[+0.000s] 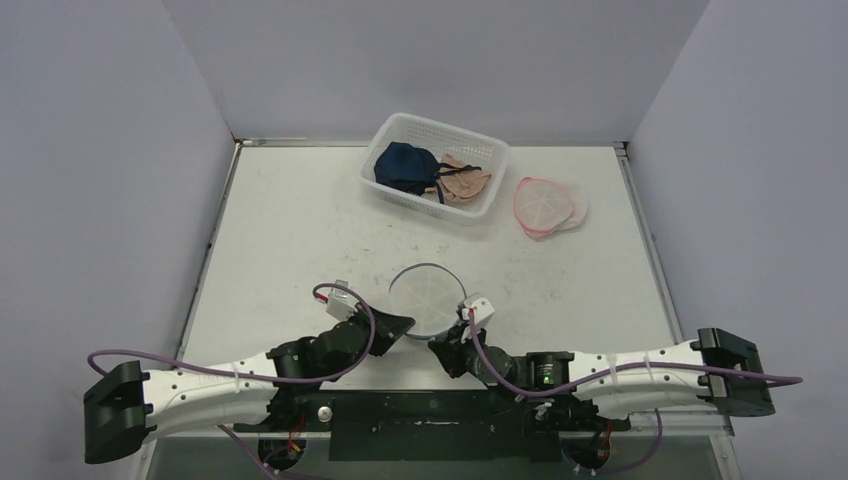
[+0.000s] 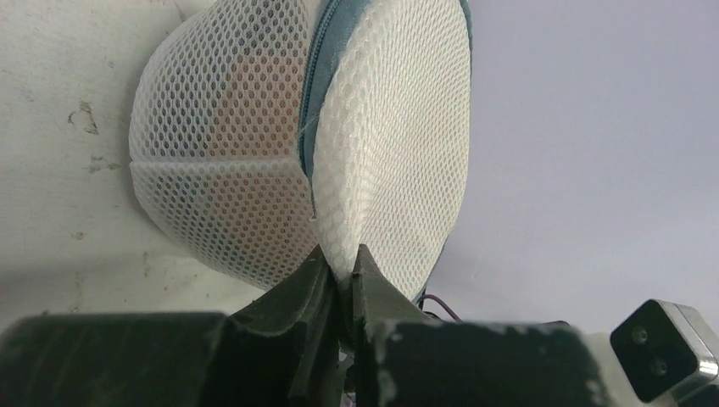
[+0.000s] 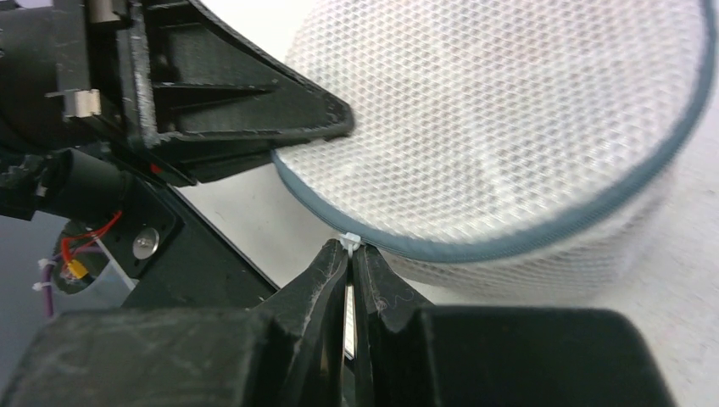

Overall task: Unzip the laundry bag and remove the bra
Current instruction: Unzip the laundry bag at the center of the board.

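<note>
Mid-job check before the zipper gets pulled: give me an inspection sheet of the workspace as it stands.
Surface: white table, scuffed and stained.
Job's things: round mesh laundry bag lies near the arms. Its grey-blue zipper looks closed where visible. A beige shape shows through the mesh, probably the bra.
Clutter: white basket at the back holds navy and beige garments; pink-rimmed mesh bag to its right.
Grippers: left gripper shut on the bag's mesh edge; right gripper shut on the white zipper tab.
Cables: purple cables loop along both arms.
Surroundings: plain walls on three sides.
</note>
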`<action>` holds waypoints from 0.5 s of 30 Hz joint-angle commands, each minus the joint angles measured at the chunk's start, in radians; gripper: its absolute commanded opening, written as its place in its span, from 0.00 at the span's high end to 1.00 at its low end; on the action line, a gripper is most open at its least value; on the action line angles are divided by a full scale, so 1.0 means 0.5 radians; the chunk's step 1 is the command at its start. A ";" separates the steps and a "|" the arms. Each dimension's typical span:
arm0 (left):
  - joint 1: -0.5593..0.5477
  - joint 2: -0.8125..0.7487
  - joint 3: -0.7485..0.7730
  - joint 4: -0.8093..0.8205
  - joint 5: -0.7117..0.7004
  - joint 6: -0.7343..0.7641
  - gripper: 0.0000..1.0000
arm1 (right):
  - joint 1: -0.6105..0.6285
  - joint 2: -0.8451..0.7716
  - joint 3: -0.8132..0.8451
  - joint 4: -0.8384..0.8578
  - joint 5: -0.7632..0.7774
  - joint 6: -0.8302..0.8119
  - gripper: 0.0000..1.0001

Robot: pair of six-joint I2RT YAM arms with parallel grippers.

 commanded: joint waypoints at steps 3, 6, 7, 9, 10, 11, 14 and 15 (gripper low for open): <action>0.073 -0.010 0.047 -0.007 0.048 0.207 1.00 | 0.007 -0.188 -0.005 -0.460 0.323 0.160 0.95; 0.174 0.047 0.090 0.040 0.230 0.374 1.00 | 0.017 -0.286 -0.040 -0.503 0.352 0.178 0.95; 0.240 0.076 0.111 0.070 0.318 0.455 1.00 | 0.029 -0.331 -0.052 -0.495 0.352 0.155 0.95; 0.380 0.162 0.177 0.078 0.541 0.616 1.00 | 0.054 -0.399 -0.086 -0.481 0.352 0.125 0.95; 0.466 0.214 0.220 0.088 0.668 0.698 1.00 | 0.067 -0.433 -0.098 -0.474 0.350 0.110 0.95; 0.553 0.276 0.257 0.120 0.825 0.779 1.00 | 0.083 -0.463 -0.108 -0.464 0.348 0.093 0.95; 0.747 0.441 0.357 0.326 1.310 0.964 1.00 | 0.131 -0.519 -0.115 -0.444 0.358 0.063 0.95; 0.785 0.495 0.402 0.385 1.423 1.016 1.00 | 0.148 -0.525 -0.112 -0.438 0.366 0.055 0.95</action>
